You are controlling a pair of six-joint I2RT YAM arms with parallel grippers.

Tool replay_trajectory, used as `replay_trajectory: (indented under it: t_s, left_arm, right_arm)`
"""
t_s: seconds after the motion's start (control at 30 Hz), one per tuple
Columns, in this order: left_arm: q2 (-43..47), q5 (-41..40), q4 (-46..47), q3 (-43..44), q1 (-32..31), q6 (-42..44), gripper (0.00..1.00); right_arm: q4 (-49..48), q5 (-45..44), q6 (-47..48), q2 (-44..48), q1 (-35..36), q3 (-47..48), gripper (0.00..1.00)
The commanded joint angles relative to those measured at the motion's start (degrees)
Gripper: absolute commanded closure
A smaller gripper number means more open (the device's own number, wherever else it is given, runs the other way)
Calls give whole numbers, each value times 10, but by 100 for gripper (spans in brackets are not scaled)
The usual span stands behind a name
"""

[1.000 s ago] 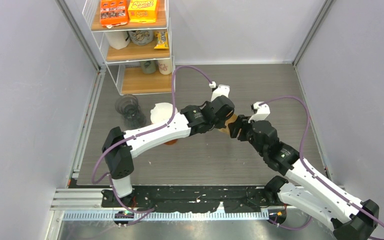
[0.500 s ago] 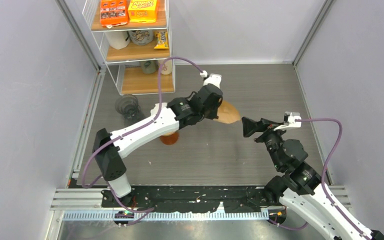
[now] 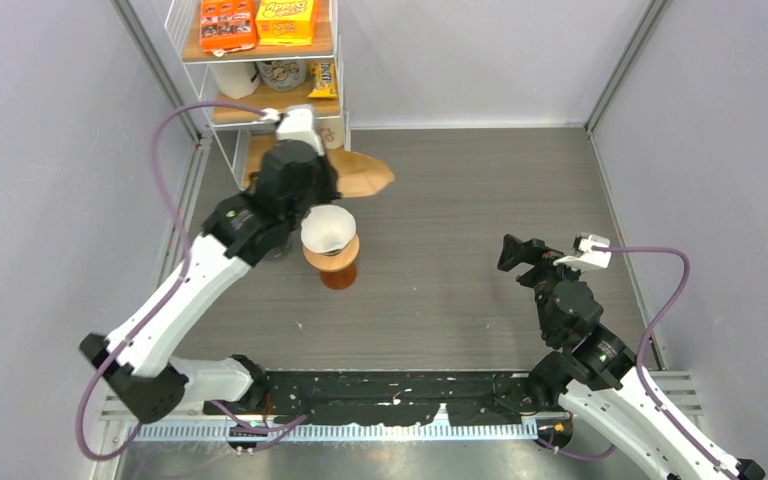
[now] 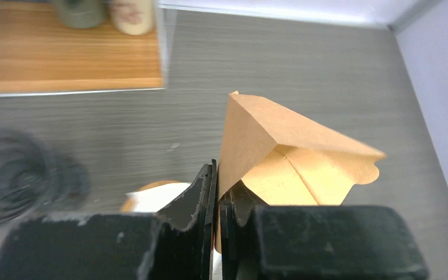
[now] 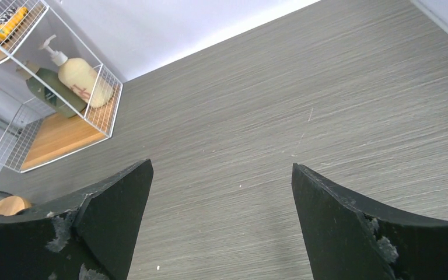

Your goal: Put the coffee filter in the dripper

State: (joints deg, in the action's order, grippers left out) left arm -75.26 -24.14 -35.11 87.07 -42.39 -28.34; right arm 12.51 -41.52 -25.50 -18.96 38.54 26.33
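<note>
Room for moving: The table (image 3: 480, 180) is being closed in by grey walls (image 3: 50, 200) on the left, the far side and the right. A wire shelf (image 3: 270, 100) is occupying the far left corner, and my left arm is reaching up close beside it. A dark glass vessel (image 4: 11, 175), blurred in the left wrist view, is standing between the shelf and the dripper. The middle and right of the table are lying bare, so the widest free room is there.

Left gripper (image 3: 332, 185): I am clamping it on the brown paper coffee filter (image 3: 365, 175). In the left wrist view the fingers (image 4: 207, 186) are pinching the filter's folded seam, and the paper cone (image 4: 280, 151) is fanning out ahead of the fingertips and to their right, clear of the table.

Dripper (image 3: 328, 228): The white cone is sitting on an orange base, nearer to my bases than the filter. The filter is hanging beyond its far rim, apart from it and not inside it. Part of the white rim (image 4: 151, 198) is showing just left of my fingers.

Right gripper (image 3: 513, 252): I am holding it spread wide over bare table on the right, grasping nothing, well apart from the dripper and the filter.
</note>
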Motion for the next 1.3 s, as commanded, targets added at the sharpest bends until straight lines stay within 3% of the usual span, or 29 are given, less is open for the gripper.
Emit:
replay_trajectory:
  t_s: [0.0, 0.13, 0.33, 0.6, 0.87, 1.07, 1.27]
  left_arm:
    - [81, -24, -29, -57, 80, -25, 87]
    - [134, -10, -52, -102, 159, -40, 82]
    - [155, 120, -94, -144, 290, -81, 84]
    - [131, 187, -98, -167, 388, -135, 96]
    - [128, 130, -88, -161, 402, -179, 95]
    - [141, 33, -110, -188, 402, -267, 91]
    - [142, 21, -65, -222, 401, -297, 90]
  right_arm:
    - [1, -41, -8, 6, 0, 4, 4]
    - [7, -40, -8, 0, 0, 7, 4]
    - [10, -26, 6, -17, 0, 15, 4]
    - [18, -10, 14, -27, 0, 24, 4]
    - [16, -14, 19, -31, 0, 23, 5]
    - [14, -16, 20, -43, 0, 24, 4]
    - [14, -14, 25, -53, 0, 27, 5]
